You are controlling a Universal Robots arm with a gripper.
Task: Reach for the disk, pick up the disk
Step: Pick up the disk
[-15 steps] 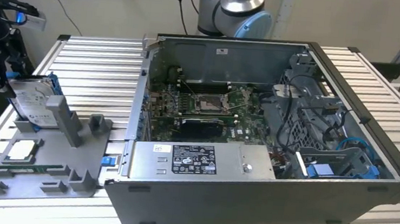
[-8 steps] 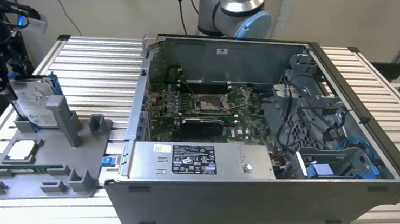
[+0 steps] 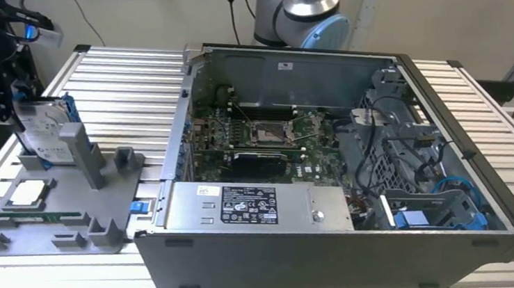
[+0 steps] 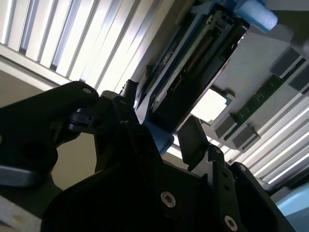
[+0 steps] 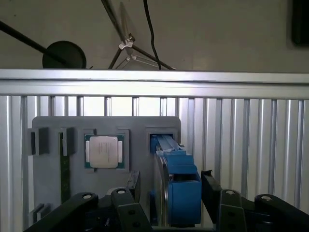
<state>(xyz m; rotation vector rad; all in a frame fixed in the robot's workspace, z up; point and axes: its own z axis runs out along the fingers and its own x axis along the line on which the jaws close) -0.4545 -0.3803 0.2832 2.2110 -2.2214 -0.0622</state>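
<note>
The disk (image 3: 43,127) stands on edge in a slot of the grey fixture (image 3: 73,229) at the exterior view's left, silver with a white label and blue side rails. My gripper (image 3: 20,106) sits over its upper end. In the first wrist view the disk (image 5: 177,186) shows edge-on, blue rail toward the camera, with one black finger (image 5: 133,185) and the other (image 5: 209,187) on either side. The gripper (image 5: 171,187) is open, with a gap on one side and the other finger close to the rail. In the second wrist view the disk (image 4: 193,63) runs between the fingers.
A square silver processor chip (image 5: 104,151) and a green memory stick (image 5: 64,174) lie in the fixture beside the disk. An open computer case (image 3: 341,256) with a long grey metal box (image 3: 251,206) fills the middle of the slatted aluminium table (image 3: 123,76).
</note>
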